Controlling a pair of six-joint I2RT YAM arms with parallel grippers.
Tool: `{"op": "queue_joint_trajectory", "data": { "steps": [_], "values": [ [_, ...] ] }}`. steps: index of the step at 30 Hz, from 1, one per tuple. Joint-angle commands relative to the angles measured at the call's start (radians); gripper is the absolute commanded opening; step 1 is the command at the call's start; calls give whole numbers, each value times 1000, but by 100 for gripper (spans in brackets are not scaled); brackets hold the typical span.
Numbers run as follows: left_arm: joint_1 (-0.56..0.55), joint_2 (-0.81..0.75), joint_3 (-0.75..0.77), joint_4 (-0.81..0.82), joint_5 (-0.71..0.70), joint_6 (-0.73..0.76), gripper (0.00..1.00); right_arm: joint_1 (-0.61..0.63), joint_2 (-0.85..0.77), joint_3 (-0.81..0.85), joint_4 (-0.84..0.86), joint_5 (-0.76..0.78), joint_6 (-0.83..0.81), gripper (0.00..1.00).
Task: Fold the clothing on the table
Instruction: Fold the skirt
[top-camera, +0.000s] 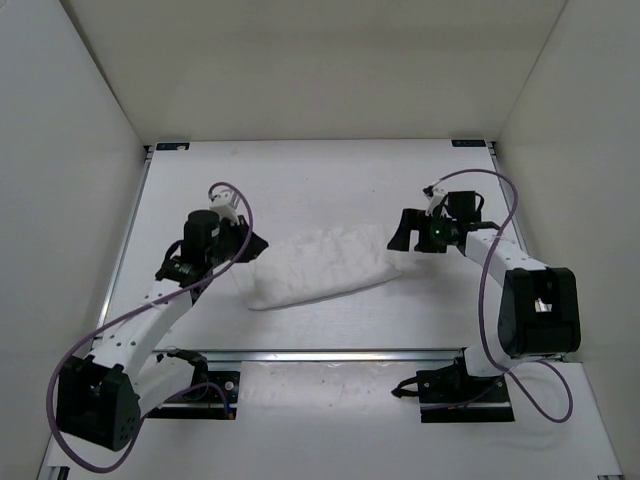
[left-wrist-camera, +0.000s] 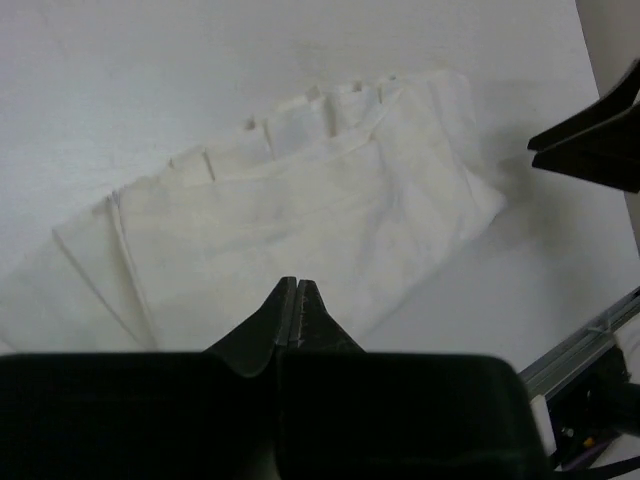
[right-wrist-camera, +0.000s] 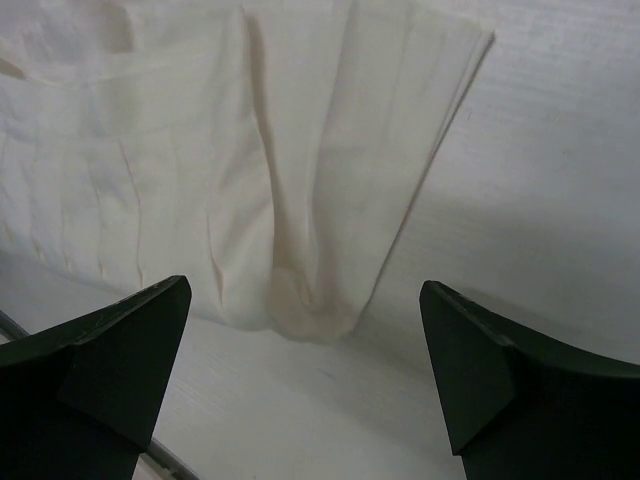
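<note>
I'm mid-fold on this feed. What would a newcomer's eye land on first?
The clothing stands out first: a white, wrinkled, folded bundle lying mid-table between the two arms. The left gripper is shut at its left end, with no fabric visibly pinched. The right gripper is wide open at its right end.

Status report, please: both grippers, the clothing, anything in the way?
Left gripper shut, over the clothing, no fabric seen in it. Right gripper open, at the clothing's end. Clothing folded, flat on table. No obstacle seen.
</note>
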Motion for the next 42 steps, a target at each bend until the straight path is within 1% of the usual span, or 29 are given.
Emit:
{"op": "queue_joint_trajectory", "data": {
  "steps": [1,4,8,10,12,17,19,22,23,24,25,27,28,30,31,32,33,34,36,38,42],
  "values": [
    [13,-44,-142,15,-7,-93,0,18,-15,-22,-7,-9,-7,96],
    [-4,-51,-191,10,-45,-127,0,32,31,-22,-3,-18,-1,96],
    [4,-35,-234,47,-6,-162,0,66,85,-14,3,-28,10,96],
    [7,-19,-248,52,28,-167,0,95,108,4,-1,6,7,96],
    [-10,-5,-263,59,14,-178,0,110,128,12,-7,24,4,97],
    [-10,44,-268,40,-19,-198,0,98,181,18,5,-6,16,94],
    [-14,67,-253,-5,-49,-201,0,103,186,27,-4,-3,10,91],
    [-27,88,-230,-48,-105,-198,0,117,188,38,-21,14,-7,80],
    [-34,94,-219,-57,-127,-202,0,121,191,34,-21,24,-11,73],
    [-36,100,-216,-60,-139,-202,0,126,200,40,-29,26,-11,62],
    [-33,97,-213,-66,-138,-204,0,127,201,43,-27,26,-14,58],
    [-40,123,-213,-69,-138,-213,0,124,215,43,-30,8,-7,41],
    [-44,128,-220,-75,-142,-213,0,124,218,47,-36,6,-7,37],
    [-47,143,-220,-65,-153,-224,0,124,226,60,-43,-3,-10,22],
    [-60,147,-222,-68,-170,-230,0,127,232,63,-49,1,-8,12],
    [-65,148,-222,-72,-173,-227,0,126,229,67,-53,2,-10,10],
    [-70,153,-220,-80,-190,-230,0,130,229,69,-50,-2,-4,4],
    [-73,168,-222,-83,-202,-236,0,130,224,72,-49,0,-10,1],
    [-67,183,-216,-100,-207,-236,0,126,211,74,-40,0,2,0],
    [-65,203,-216,-91,-193,-233,0,127,185,89,-43,2,7,0],
    [-91,246,-197,-63,-188,-248,0,112,129,165,-104,6,5,0]
  ]
}}
